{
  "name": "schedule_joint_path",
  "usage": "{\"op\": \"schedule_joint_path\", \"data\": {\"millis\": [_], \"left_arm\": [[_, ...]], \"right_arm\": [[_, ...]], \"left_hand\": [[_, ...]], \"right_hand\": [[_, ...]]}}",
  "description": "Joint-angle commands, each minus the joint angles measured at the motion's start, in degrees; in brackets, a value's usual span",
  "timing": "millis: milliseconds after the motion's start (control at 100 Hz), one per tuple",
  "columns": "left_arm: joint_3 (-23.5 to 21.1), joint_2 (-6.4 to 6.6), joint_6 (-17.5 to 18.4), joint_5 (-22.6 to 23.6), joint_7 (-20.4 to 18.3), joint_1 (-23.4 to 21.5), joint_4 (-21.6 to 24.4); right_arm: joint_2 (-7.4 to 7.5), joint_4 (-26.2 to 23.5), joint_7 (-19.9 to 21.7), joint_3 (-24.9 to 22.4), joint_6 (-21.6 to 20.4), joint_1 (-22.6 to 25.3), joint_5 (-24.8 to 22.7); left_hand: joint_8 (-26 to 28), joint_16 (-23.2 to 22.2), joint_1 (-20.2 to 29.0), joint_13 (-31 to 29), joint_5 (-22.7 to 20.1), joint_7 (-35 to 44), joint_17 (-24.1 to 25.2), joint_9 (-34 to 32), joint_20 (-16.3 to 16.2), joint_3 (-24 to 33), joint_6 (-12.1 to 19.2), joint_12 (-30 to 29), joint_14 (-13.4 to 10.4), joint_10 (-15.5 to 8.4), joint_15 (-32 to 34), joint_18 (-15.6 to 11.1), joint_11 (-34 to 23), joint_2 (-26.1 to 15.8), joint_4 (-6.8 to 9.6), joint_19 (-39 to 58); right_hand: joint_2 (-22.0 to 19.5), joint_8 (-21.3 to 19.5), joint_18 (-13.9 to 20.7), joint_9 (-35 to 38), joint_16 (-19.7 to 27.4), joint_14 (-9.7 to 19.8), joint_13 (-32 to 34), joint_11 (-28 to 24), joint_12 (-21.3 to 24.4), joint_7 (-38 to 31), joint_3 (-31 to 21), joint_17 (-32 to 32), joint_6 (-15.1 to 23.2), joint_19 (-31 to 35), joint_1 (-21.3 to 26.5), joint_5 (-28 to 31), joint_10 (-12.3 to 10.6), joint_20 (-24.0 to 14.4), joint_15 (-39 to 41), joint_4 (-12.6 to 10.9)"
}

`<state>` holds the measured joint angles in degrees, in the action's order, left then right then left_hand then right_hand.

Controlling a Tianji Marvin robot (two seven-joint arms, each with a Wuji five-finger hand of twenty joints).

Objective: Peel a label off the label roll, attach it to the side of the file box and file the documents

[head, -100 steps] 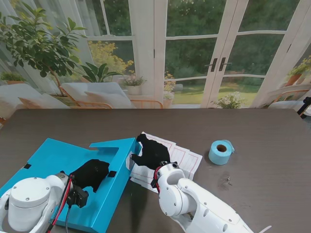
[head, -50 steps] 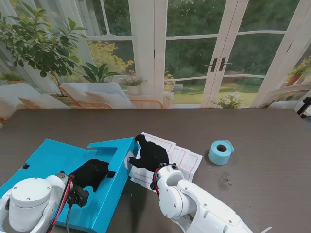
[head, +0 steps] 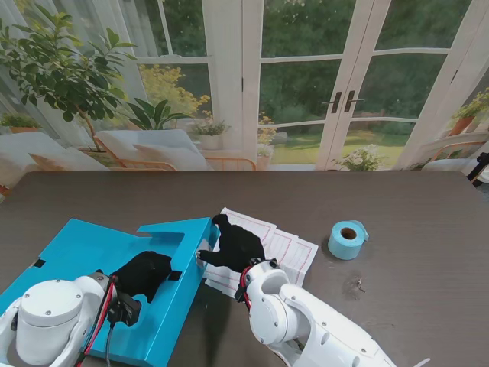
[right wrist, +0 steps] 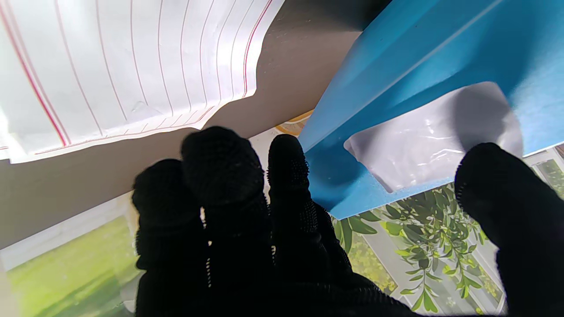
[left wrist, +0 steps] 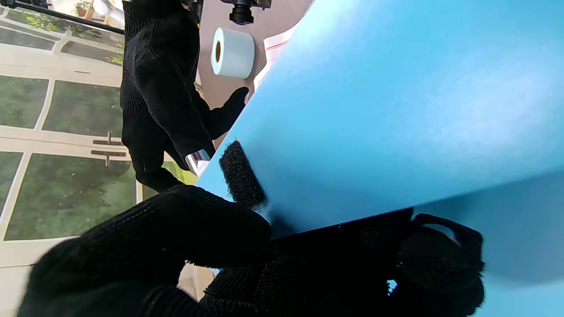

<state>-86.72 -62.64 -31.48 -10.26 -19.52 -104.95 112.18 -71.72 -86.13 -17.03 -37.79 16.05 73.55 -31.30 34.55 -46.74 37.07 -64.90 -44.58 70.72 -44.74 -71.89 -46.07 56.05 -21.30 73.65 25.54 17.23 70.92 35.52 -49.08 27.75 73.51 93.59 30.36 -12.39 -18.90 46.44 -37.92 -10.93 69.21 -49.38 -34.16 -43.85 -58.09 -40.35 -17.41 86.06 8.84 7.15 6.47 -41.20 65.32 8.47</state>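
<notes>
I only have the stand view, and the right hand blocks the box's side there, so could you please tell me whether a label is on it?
Observer: Yes. The right wrist view shows a glossy white label lying on the file box side wall.
Operator: Is the right hand on it?
Observer: Its thumb sits at the label's edge; the other fingers are off it.
Operator: And the left hand?
Observer: It pinches the box's flap edge beside a black Velcro patch.

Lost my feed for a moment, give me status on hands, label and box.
Left hand gripping file box flap. Right hand open, thumb at label stuck on box side. Documents unfiled under right hand; label roll stands apart, nothing blocking.
</notes>
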Motion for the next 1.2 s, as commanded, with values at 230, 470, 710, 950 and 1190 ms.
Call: {"op": "schedule_joint_path", "data": {"millis": [230,470,710,950,1190], "left_arm": [[-0.04,-0.84,-0.50,-0.29,0.57,-0.22,0.77],[-0.16,-1.05,-0.65,-0.65,1.22,-0.23,0.81],[-0.49,-1.17,-0.75,-0.42,1.80,-0.83,1.13],[-0.55,-1.37,-1.08,0.05,2.64,-1.07,0.94],[0.06,-1.27,-1.99,1.97,2.71,0.41,-0.88]], "right_arm": [[-0.16,-0.48,1.26,0.30,0.43,0.16,0.10],[0.07,-0.38,1.80,0.80,-0.17,0.10,-0.32],[-0.28,0.04,1.23,0.90,0.68,-0.48,-0.41],[-0.66,1.20,0.34,0.39,2.64,-1.36,-0.63],[0.02,0.42,1.22,-1.19,3.41,-0.89,-0.89]], "left_hand": [[0.80,-0.86,0.05,-0.58,1.09,2.09,-0.19,-1.34,-0.01,0.58,-2.47,0.95,-0.47,-4.92,3.49,-1.22,-1.89,-0.68,0.49,2.78],[0.79,-0.84,0.08,-0.59,1.09,2.09,-0.19,-1.37,-0.02,0.62,-2.53,0.94,-0.48,-4.91,3.48,-1.22,-1.90,-0.68,0.54,2.77],[0.81,-0.84,0.10,-0.60,1.04,2.14,-0.19,-1.37,-0.02,0.60,-2.51,0.93,-0.42,-4.91,3.48,-1.22,-1.90,-0.61,0.53,2.77],[0.77,-0.83,0.12,-0.59,1.05,2.14,-0.16,-1.37,-0.01,0.59,-2.52,0.93,-0.41,-4.96,3.46,-1.22,-1.90,-0.61,0.55,2.75],[0.78,-0.83,0.08,-0.50,1.17,2.23,-0.12,-1.29,-0.01,0.49,-2.35,0.96,-0.60,-5.08,3.46,-1.24,-1.91,-0.66,0.48,2.72]], "right_hand": [[-0.15,0.83,1.10,-2.69,-0.16,-0.85,-0.86,-0.90,0.62,0.07,1.81,6.60,1.70,-0.47,-1.34,-2.40,0.30,-1.30,1.02,-1.22],[0.00,1.97,1.29,-3.69,-0.16,-0.48,-1.34,-0.91,0.66,1.73,2.51,6.86,1.52,-0.68,-1.46,-2.47,-0.05,-1.40,1.05,-1.22],[-0.96,2.61,1.38,-3.64,-0.12,-0.54,-1.22,-1.15,0.70,2.37,2.61,6.82,1.29,-0.68,-1.19,-2.26,0.18,-1.51,1.23,-1.51],[-1.43,2.08,1.00,-3.04,0.08,-1.00,-0.83,-1.30,0.85,0.68,1.01,6.62,0.88,-0.52,-0.77,-2.10,0.85,-1.55,1.22,-1.64],[-1.51,1.20,0.99,-2.53,0.24,-1.11,-0.67,-1.23,1.01,-1.41,0.07,6.58,0.99,-0.49,-0.57,-2.14,1.15,-1.45,1.15,-1.53]]}}
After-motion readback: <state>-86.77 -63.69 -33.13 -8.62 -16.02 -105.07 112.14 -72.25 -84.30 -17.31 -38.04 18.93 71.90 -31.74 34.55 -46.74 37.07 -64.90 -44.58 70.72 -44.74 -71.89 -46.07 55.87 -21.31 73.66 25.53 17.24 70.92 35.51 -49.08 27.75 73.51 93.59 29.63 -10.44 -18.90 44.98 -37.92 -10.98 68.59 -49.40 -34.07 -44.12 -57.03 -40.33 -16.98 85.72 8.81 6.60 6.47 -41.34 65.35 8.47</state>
